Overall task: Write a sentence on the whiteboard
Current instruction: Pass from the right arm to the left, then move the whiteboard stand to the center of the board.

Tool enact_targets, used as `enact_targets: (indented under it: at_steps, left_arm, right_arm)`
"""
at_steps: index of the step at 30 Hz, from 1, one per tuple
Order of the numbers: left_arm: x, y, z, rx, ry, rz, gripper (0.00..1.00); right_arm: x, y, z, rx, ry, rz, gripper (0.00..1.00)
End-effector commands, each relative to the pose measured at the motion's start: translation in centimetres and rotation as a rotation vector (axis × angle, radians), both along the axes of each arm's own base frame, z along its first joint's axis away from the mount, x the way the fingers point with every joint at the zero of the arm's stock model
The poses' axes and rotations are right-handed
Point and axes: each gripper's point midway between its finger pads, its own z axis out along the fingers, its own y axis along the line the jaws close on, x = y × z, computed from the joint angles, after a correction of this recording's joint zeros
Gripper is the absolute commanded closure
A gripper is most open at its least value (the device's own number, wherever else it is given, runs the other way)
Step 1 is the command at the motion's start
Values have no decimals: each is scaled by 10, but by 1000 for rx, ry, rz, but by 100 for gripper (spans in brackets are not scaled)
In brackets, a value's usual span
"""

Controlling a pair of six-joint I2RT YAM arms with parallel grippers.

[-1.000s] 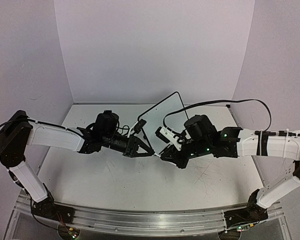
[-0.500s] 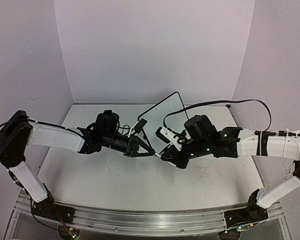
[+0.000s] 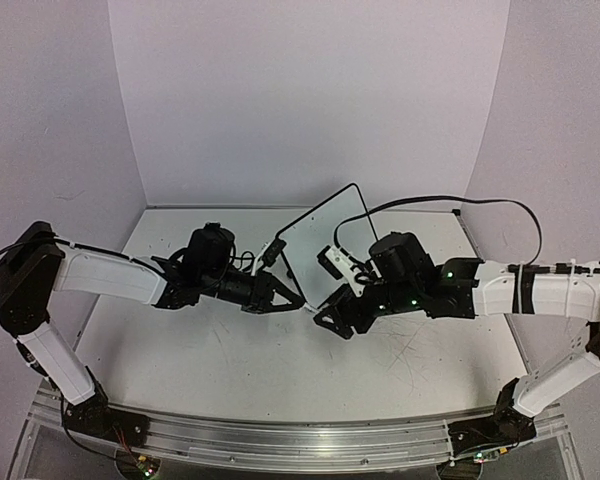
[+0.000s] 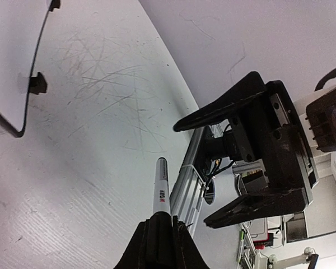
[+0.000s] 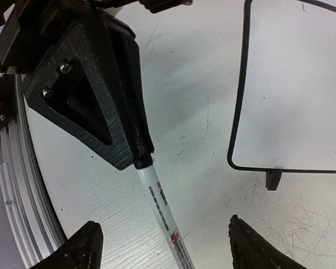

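Note:
The whiteboard stands tilted at the back centre, black-framed with small feet; its face is plain white and the sentence is out of view. My left gripper is shut on the black end of a white marker, just in front of the board. The marker's barrel runs out between the fingers of my right gripper, which stands open with neither finger touching it. In the left wrist view the right gripper faces the marker's free end, jaws wide apart.
The scratched white tabletop lies under both arms. An aluminium rail runs along the near edge. Purple walls close the back and sides. A black cable arcs over the right arm and in front of the board.
My right gripper has opened and let go of the marker, shifting slightly toward the near side. The left gripper keeps hold of the marker and has barely moved.

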Motion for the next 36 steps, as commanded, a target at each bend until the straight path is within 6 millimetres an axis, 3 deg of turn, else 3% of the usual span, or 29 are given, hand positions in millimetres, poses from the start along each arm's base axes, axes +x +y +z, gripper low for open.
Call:
enact_targets:
  at_steps: [1, 4, 6, 8, 10, 14, 21, 26, 32, 36]
  left_arm:
    - [20, 32, -2, 91, -48, 124, 100]
    - [26, 66, -13, 291, -116, 204, 100]
    - [25, 86, -9, 359, -149, 240, 100]
    - [21, 106, 2, 392, -175, 276, 100]
    - [17, 123, 15, 419, -198, 320, 100]
    - [14, 149, 31, 451, -225, 408, 100]
    - [32, 191, 84, 413, -341, 686, 100]
    - [39, 205, 106, 404, -410, 769, 100]
    - [41, 214, 120, 402, -455, 811, 100]
    - [41, 219, 124, 397, -467, 835, 100]
  right_arm:
    - [29, -21, 13, 61, -28, -210, 19]
    - [62, -55, 2, 31, -28, -398, 18]
    - [78, -70, -9, 11, -10, -461, 19]
    - [91, -73, -24, -38, -6, -472, 21]
    - [101, -67, -49, -130, -1, -449, 24]
    - [118, -52, -81, -232, -3, -396, 30]
    - [137, -29, -115, -266, 15, -366, 44]
    - [141, -20, -126, -226, 23, -365, 56]
    - [148, -14, -131, -193, -2, -415, 74]
    - [143, 2, -130, -180, -35, -443, 81]
